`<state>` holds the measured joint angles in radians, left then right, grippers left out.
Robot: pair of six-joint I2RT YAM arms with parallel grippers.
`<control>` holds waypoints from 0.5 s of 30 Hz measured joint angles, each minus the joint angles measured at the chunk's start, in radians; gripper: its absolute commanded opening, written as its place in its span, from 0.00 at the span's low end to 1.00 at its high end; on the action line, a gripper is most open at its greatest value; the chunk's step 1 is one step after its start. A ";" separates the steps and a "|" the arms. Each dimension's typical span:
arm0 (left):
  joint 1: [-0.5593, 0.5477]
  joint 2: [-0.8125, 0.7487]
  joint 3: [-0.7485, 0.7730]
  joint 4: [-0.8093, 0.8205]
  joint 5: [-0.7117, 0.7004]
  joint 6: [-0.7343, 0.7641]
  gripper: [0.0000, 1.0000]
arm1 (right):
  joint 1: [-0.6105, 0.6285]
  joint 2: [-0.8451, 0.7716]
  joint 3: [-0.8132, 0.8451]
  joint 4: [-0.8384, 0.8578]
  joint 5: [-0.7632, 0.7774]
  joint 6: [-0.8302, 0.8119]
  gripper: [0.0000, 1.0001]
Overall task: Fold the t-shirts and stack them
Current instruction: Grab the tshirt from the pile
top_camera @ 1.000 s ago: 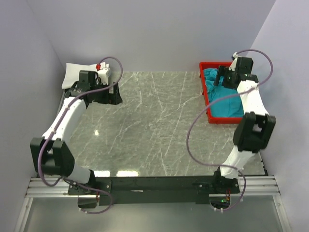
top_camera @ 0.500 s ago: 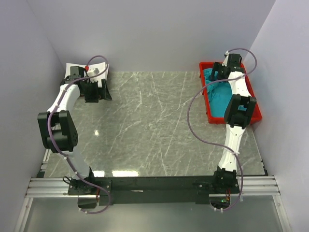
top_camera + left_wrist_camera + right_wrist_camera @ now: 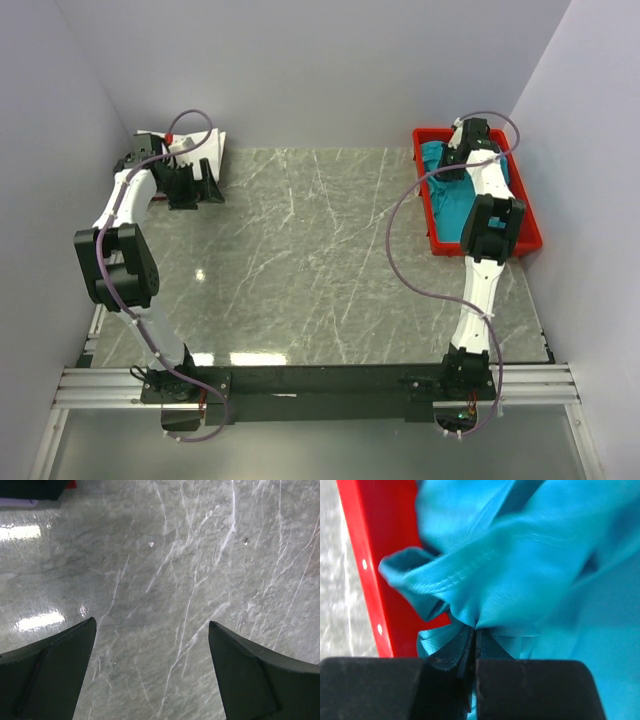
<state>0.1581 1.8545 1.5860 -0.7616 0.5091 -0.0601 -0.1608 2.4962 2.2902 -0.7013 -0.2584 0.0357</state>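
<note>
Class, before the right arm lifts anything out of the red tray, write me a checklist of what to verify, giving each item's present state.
1. Right gripper has a grip: ok, shut on a fold of the teal t-shirt.
2. Shirt out of the red tray: not ok, it lies inside.
3. Left gripper free: ok, open over the table, holding nothing.
4. Only one shirt pinched: cannot tell.
5. White t-shirt folded: cannot tell, the left arm partly hides it.

A grey marble-veined table (image 3: 320,250) sits boxed in by plain pale walls (image 3: 320,70), light glinting near its front edge.
</note>
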 measured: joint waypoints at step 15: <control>0.016 -0.284 -0.196 0.076 0.058 -0.008 0.99 | 0.001 -0.795 -0.250 0.022 -0.206 0.064 0.00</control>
<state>0.1738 1.5707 1.3895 -0.6861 0.5667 -0.0681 -0.1596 1.7012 2.0399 -0.6792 -0.4648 0.0998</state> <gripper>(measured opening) 0.995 0.011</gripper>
